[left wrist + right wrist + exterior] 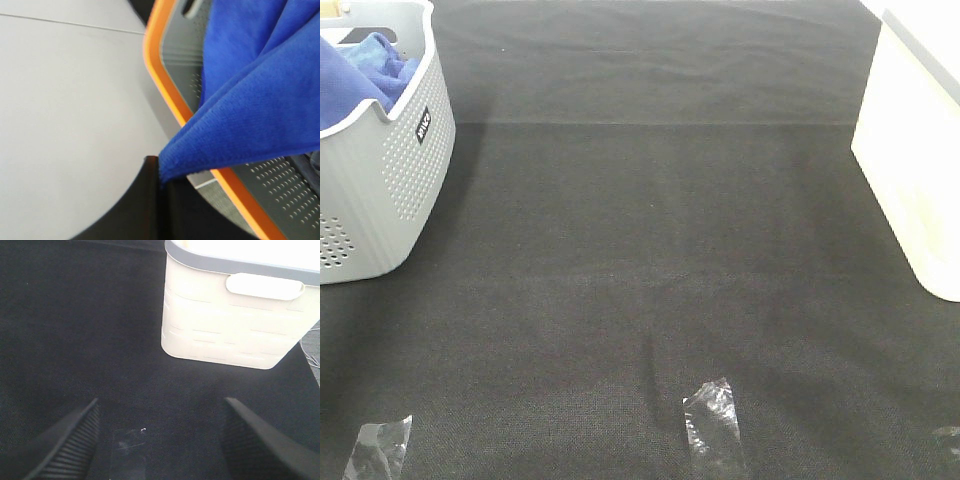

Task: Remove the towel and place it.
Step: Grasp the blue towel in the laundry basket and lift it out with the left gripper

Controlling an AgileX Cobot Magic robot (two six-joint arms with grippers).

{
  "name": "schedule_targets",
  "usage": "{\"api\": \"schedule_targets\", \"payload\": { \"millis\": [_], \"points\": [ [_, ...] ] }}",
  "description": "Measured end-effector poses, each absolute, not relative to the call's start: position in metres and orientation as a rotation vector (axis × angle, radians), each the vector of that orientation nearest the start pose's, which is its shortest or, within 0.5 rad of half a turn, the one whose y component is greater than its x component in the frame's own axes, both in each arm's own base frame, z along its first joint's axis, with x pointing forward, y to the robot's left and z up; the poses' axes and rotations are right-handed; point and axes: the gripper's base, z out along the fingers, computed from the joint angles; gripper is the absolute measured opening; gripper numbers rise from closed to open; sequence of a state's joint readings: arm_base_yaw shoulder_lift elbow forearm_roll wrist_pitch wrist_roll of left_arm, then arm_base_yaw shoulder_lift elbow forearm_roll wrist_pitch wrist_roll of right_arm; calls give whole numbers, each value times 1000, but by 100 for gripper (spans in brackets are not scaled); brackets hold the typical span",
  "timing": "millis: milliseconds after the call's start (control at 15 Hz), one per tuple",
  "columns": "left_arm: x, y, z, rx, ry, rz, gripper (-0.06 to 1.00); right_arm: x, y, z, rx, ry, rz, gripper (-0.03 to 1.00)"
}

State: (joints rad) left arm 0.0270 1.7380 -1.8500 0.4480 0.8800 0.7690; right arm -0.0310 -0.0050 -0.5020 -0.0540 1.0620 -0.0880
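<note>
The towel (pixel 352 72) is bright blue and lies bunched inside the grey perforated basket (pixel 395 170) at the far left of the table. In the left wrist view a fold of the towel (pixel 260 110) hangs over the basket's orange rim (pixel 165 85). My left gripper (pixel 160 180) is shut on the edge of that fold. My right gripper (pixel 161 401) is open and empty, well above the black table cloth. Neither gripper shows in the exterior high view.
A cream basket (pixel 915 170) stands at the right edge of the table and also shows in the right wrist view (pixel 235 325). Pieces of clear tape (pixel 712 430) are stuck to the black cloth near the front edge, one more at the front left (pixel 378 448).
</note>
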Motion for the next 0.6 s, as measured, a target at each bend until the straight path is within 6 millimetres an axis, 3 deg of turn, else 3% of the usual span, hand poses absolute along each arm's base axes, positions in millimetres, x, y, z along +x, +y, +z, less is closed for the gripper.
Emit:
{"api": "schedule_targets", "payload": {
  "millis": [333,600],
  "points": [
    [341,-14,489,974,1789,928,0,-6,-4,278,-55,2039,-139,69],
    [315,-54,514,1015,1616,864,0,-6,-4,278,-55,2039,-139,69]
  ]
}}
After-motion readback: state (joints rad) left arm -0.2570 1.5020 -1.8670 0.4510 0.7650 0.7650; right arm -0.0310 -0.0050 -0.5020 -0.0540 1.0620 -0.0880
